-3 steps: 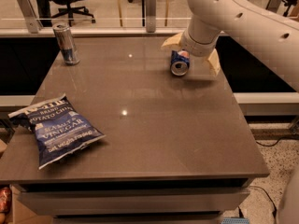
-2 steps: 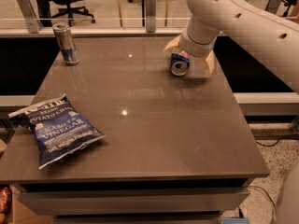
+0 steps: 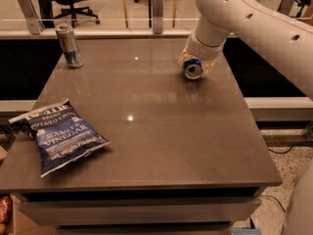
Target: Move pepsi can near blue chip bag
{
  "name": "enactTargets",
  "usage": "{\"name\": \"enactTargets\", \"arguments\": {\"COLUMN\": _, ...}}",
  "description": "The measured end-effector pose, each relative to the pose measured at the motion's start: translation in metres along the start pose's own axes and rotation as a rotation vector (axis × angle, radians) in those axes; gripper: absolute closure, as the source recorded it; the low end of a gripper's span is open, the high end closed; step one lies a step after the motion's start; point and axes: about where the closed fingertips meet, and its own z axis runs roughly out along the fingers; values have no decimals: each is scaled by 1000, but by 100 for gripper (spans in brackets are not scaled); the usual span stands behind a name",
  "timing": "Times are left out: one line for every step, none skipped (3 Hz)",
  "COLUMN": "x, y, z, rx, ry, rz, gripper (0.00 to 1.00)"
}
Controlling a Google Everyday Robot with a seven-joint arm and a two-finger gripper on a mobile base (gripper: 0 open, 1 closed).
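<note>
The pepsi can (image 3: 193, 69) lies on its side at the far right of the brown table (image 3: 161, 131), with its silver end facing me. My gripper (image 3: 196, 65) reaches down over it from the white arm. Its pale fingers (image 3: 183, 58) are closing in on both sides of the can. The blue chip bag (image 3: 58, 136) lies flat at the table's near left corner, far from the can.
A taller, slim silver-and-blue can (image 3: 69, 45) stands upright at the far left corner. A rail and glass panel (image 3: 98, 19) run behind the table, with office chairs beyond. The table's right edge is close to the gripper.
The fingers were spread wide beside the can and have drawn in toward its sides. The can has shifted slightly to the right.
</note>
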Motion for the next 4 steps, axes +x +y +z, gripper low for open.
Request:
{"name": "enactTargets", "arguments": {"x": 0, "y": -2, "z": 0, "rx": 5, "ry": -9, "rz": -14, "gripper": 87}}
{"name": "enactTargets", "arguments": {"x": 0, "y": -7, "z": -4, "rx": 15, "ry": -11, "rz": -33, "gripper": 100}}
{"name": "enactTargets", "arguments": {"x": 0, "y": -16, "z": -13, "rx": 34, "ry": -14, "rz": -60, "gripper": 100}}
{"name": "enactTargets", "arguments": {"x": -5, "y": -31, "z": -28, "rx": 52, "ry": -26, "rz": -94, "gripper": 100}}
